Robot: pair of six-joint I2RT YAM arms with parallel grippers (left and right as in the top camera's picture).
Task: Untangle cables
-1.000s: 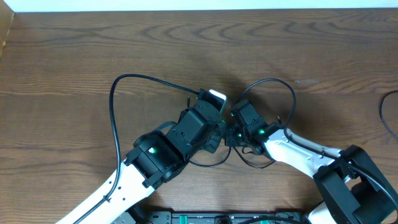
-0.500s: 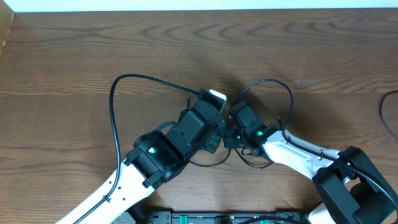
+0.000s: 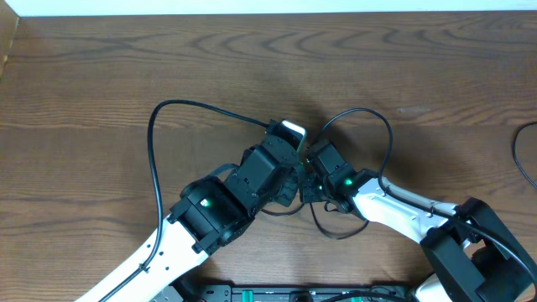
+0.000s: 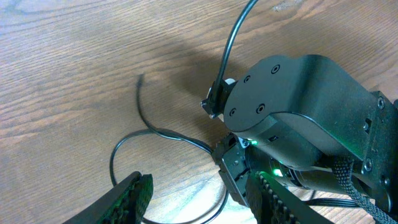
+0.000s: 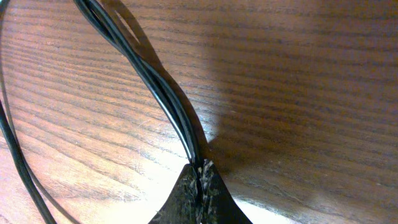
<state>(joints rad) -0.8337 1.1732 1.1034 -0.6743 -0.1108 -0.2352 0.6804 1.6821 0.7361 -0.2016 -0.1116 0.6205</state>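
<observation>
The arms' own thin black cables make a wide loop over the left of the wooden table and a smaller loop (image 3: 390, 134) on the right. Both grippers meet in the middle where the strands cross. My right gripper (image 3: 310, 178) (image 5: 200, 168) is shut on two black strands (image 5: 163, 87) that run side by side away from its tips. My left gripper (image 3: 289, 176) (image 4: 199, 183) is open. A curve of black cable (image 4: 163, 132) lies on the table between its fingers, and the right gripper's body (image 4: 292, 112) is close beside it. A small white piece (image 3: 292, 128) shows by the left gripper.
A separate black wire (image 3: 522, 159) curves in at the right table edge. A black unit (image 3: 302, 294) sits at the near edge between the arm bases. A tan box corner (image 3: 8, 42) is at the far left.
The right gripper has closed onto the black strands. The right-hand loop has shifted slightly left and the slack below the grippers has moved. The left arm has stayed put.
</observation>
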